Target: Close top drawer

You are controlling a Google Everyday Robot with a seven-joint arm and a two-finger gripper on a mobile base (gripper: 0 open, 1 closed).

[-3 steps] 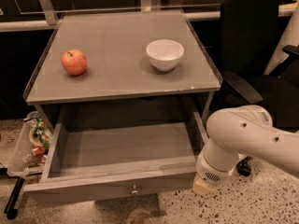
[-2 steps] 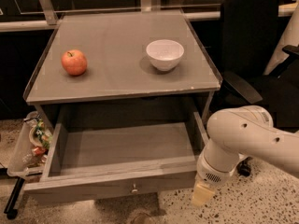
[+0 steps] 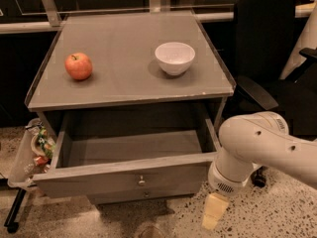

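The hand [image 3: 212, 213] hangs low, pointing down; how wide it stands I cannot tell. Up and left of it the top drawer [image 3: 99, 177] juts well open. Pushing at that near corner could skew and jam it.

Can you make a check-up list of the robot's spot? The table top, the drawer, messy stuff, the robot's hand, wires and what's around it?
Surface: grey cabinet top, flat, two things resting on it.
Job's things: top drawer pulled wide open, nothing seen inside; its knob sits at the centre of the front.
Clutter: red apple on the left of the top, white bowl on the right, well apart.
Grippers: gripper hangs low near the floor, by the drawer's right front corner, not on the knob.
Cables: nothing seen.
Surroundings: black office chair to the right; bag of rubbish at the cabinet's left side.
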